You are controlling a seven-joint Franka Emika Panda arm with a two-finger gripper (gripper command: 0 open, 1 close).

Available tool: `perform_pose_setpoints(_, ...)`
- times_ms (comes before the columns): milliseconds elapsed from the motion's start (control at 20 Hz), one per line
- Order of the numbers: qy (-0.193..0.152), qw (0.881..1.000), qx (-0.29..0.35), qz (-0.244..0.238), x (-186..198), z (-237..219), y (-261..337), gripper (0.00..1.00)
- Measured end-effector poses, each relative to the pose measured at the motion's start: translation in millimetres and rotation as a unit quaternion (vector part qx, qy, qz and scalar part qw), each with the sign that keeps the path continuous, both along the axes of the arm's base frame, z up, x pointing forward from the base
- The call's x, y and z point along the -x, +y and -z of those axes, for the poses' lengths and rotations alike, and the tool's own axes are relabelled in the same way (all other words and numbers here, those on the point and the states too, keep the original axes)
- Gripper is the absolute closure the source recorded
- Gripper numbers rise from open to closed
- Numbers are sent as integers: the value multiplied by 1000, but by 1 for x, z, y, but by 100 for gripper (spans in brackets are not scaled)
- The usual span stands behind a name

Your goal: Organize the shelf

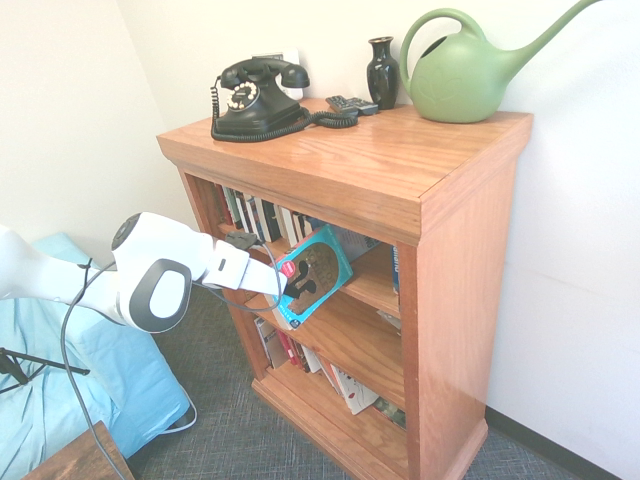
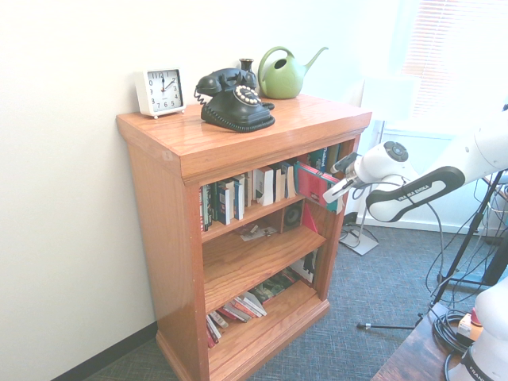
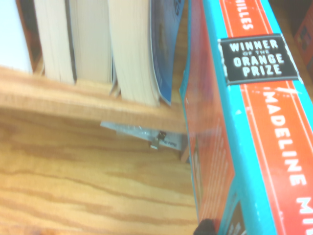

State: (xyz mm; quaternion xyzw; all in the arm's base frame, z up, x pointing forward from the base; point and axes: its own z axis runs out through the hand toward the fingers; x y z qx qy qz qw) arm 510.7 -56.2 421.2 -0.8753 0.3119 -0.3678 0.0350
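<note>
The gripper, clamped on a teal paperback, holds it tilted just outside the shelf's top-tier book row.

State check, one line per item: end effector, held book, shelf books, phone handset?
end effector: shut on the teal book
teal book: held, tilted, at the shelf front, not yet in the row
top-tier books: standing upright
bottom-tier books: mostly leaning over
phone: handset on cradle

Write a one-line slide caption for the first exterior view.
White arm's gripper holds a teal book, tilted, at the front of the wooden shelf, with a black telephone and green watering can on top.
</note>
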Motion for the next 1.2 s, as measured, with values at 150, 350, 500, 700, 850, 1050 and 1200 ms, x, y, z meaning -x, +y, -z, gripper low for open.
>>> perform_pose_setpoints(150,-2,1000,-5,4,-7,1,-1,100)
perform_pose_setpoints(350,-5,1000,-11,10,-18,2,-4,100)
perform_pose_setpoints(500,-8,1000,-13,12,-26,2,-4,100)
perform_pose_setpoints(700,-12,1000,-12,12,-40,3,-4,100)
perform_pose_setpoints(850,-18,1000,-6,10,-50,5,-6,100)
perform_pose_setpoints(1050,-23,1000,-2,10,-60,8,0,100)
perform_pose_setpoints(1200,-24,1000,-11,11,-71,11,7,100)
